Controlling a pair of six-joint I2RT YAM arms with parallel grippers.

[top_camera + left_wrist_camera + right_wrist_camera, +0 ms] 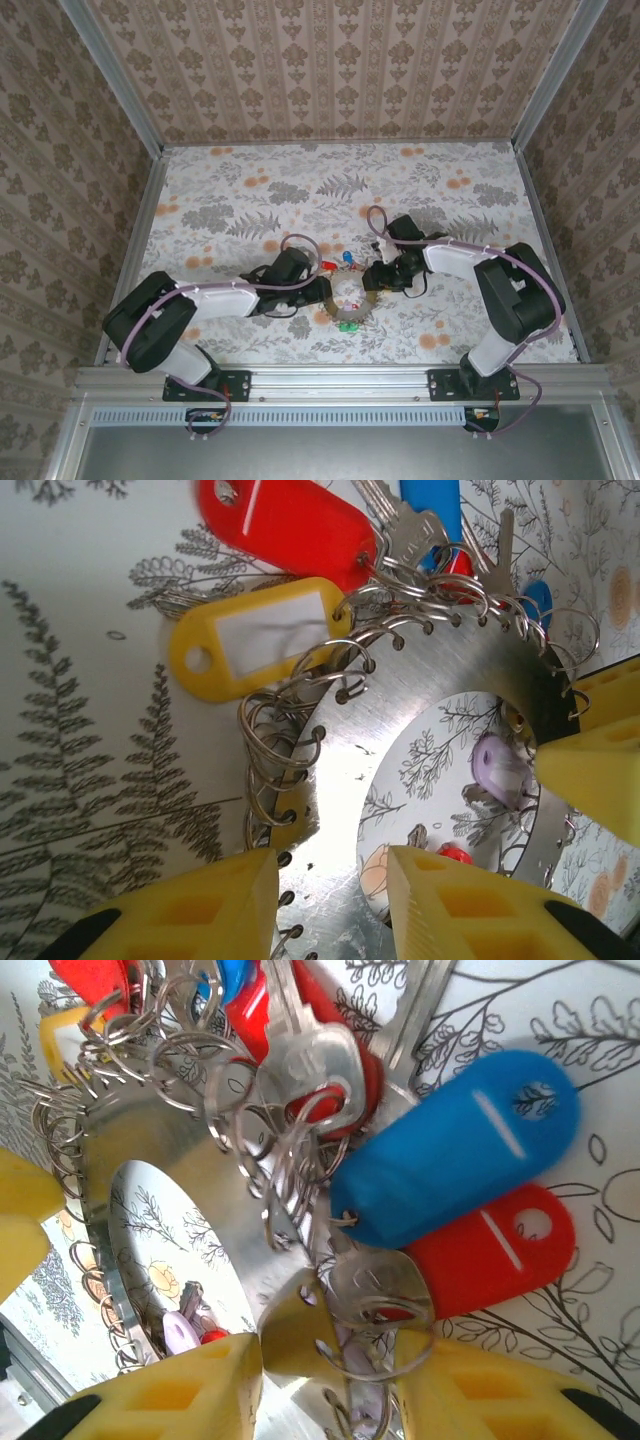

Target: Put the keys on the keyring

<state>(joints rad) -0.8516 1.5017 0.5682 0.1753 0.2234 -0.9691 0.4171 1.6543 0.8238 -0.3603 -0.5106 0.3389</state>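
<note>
Two grippers meet at the keyring (420, 670), which lies flat near the middle of the table (300, 180), with keys (310, 1055) and coloured tags (450, 1150) hung around its edge. The left gripper (330, 865) and right gripper (330, 1355) each straddle its metal band with jaws partly open. The right one does not pinch the band yet; whether the left one does cannot be told.

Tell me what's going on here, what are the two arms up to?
Both arms meet mid-way across the table over the keyring, a flat silvery hoop already hung with small split rings, keys and coloured tags. The left gripper and right gripper each straddle its band from opposite sides; the right one is not clamped tight yet, and whether the left one is cannot be told.
</note>
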